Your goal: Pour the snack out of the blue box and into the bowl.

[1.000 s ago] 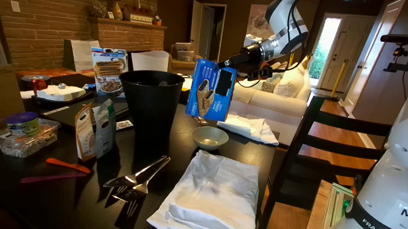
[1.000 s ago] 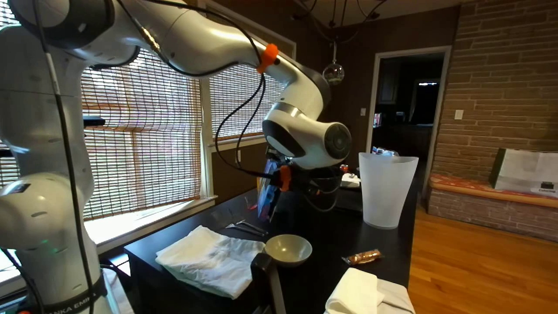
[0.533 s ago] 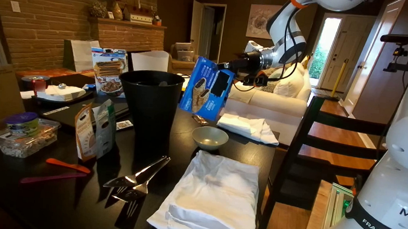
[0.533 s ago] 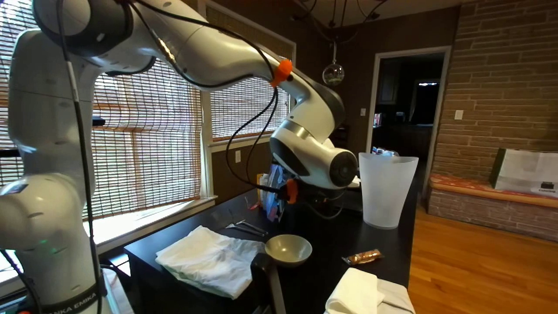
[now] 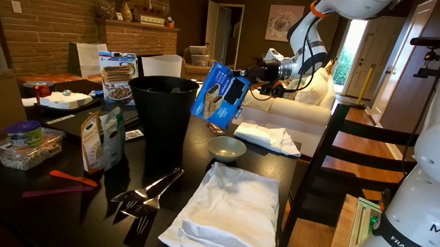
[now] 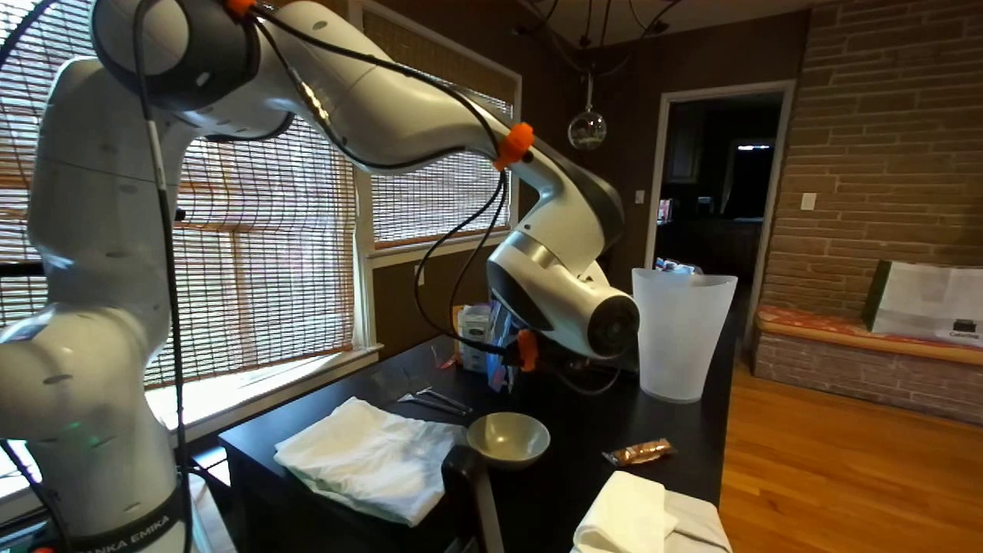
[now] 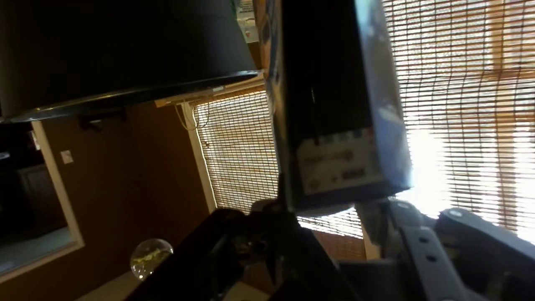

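Observation:
The blue box [image 5: 220, 96] hangs in the air, tilted, with its printed face showing in an exterior view. My gripper [image 5: 240, 73] is shut on its upper right edge. In an exterior view the box [image 6: 501, 346] is seen nearly edge-on, partly hidden by the arm, and the gripper [image 6: 530, 352] is mostly hidden. In the wrist view the box's dark side [image 7: 338, 163] stands between the two fingers [image 7: 330, 205]. The pale grey bowl [image 5: 226, 149] rests on the table, lower than the box and apart from it; it also shows in an exterior view [image 6: 508, 440] with nothing seen inside.
A tall black bin [image 5: 161, 111] stands close beside the box. A white bin [image 6: 683, 338], a wrapped bar [image 6: 641, 453], white cloths [image 5: 232, 215], metal servers [image 5: 151, 196] and standing bags [image 5: 102, 141] are on the table. A dark chair [image 5: 363, 150] stands at its edge.
My gripper has carried the box toward the black bin, leftward in an exterior view, and the box has tilted more. The arm has moved lower and farther out. The bowl has not moved.

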### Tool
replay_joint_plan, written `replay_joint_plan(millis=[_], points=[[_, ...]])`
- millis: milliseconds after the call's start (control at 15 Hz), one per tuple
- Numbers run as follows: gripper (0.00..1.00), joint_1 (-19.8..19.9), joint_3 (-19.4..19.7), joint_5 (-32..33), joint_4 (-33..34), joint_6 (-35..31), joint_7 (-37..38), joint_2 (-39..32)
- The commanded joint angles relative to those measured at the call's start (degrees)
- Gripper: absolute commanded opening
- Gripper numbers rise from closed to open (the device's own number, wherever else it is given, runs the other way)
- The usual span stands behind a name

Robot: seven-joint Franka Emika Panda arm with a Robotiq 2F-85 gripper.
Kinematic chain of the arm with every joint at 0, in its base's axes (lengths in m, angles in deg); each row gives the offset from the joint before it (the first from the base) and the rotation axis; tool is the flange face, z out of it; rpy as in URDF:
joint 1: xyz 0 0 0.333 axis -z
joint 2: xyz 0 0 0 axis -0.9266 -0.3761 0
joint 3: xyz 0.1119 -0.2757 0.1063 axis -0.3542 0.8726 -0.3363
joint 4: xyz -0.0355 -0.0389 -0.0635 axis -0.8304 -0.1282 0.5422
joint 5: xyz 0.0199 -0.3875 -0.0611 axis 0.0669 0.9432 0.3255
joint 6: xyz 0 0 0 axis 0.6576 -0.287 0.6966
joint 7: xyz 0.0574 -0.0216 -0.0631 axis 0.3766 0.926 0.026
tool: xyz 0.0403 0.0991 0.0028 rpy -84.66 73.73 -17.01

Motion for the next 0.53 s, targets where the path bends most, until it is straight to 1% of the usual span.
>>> replay_joint_plan(millis=[0, 67, 133, 200, 267, 333, 400, 467], points=[[0.16, 1.0, 0.2, -3.2, 1.6, 2.8, 0.3, -1.9], [0.16, 0.9, 0.2, -2.3, 2.0, 1.9, -2.8, -2.3], [0.16, 1.4, 0.1, -3.9, 1.4, 4.0, 1.2, -2.3], [0.16, 1.2, 0.2, -3.7, 1.7, 3.2, 0.2, -2.7], [0.16, 1.7, 0.0, -5.5, 1.1, 5.6, 3.9, -2.7], [0.16, 0.7, 0.7, -0.8, 2.4, 2.3, -2.3, -3.3], [0.16, 1.5, 0.2, -4.5, 1.2, 5.4, 3.2, -3.1], [0.16, 1.0, 0.6, -2.0, 2.2, 3.5, -0.8, -3.5]])
